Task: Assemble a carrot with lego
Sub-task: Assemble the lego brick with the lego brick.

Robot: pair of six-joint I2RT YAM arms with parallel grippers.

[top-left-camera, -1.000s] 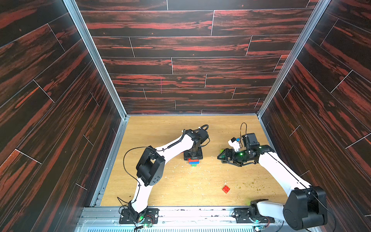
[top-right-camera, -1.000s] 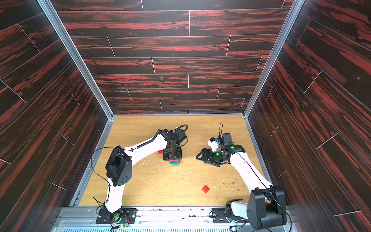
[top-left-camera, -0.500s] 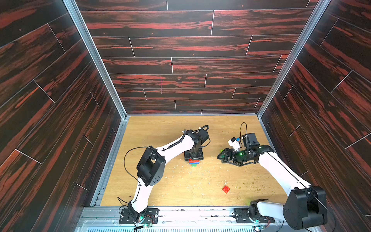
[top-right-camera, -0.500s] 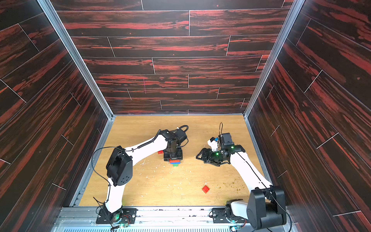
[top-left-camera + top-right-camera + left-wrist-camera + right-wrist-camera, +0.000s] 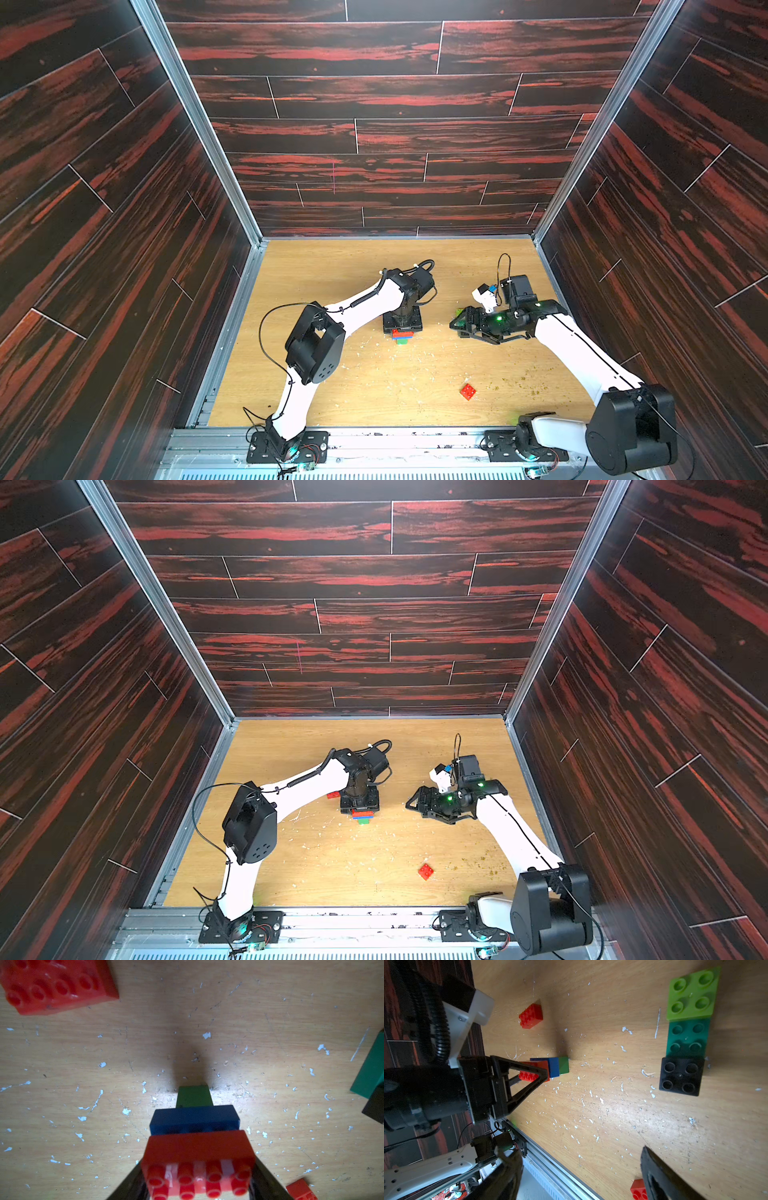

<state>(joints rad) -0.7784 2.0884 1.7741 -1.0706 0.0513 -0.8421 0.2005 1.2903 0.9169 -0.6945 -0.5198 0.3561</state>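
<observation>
The carrot (image 5: 195, 1120) is a stack of a red, a blue and a green lego brick, its green end against the table. My left gripper (image 5: 199, 1178) is shut on the stack's red brick (image 5: 529, 1075) and points down; both top views show the stack (image 5: 402, 336) (image 5: 362, 816) under it. My right gripper (image 5: 581, 1167) hangs open and empty to the right (image 5: 457, 325). Beside it, a lime brick (image 5: 692, 995), a teal brick (image 5: 687, 1038) and a black brick (image 5: 681, 1076) lie in a row, studs up.
A long red brick (image 5: 531, 1014) (image 5: 332, 795) lies just left of the left gripper. A small red brick (image 5: 468, 391) (image 5: 425, 871) sits toward the front edge. White and green crumbs speckle the wooden table (image 5: 374, 386). Dark walls enclose it on three sides.
</observation>
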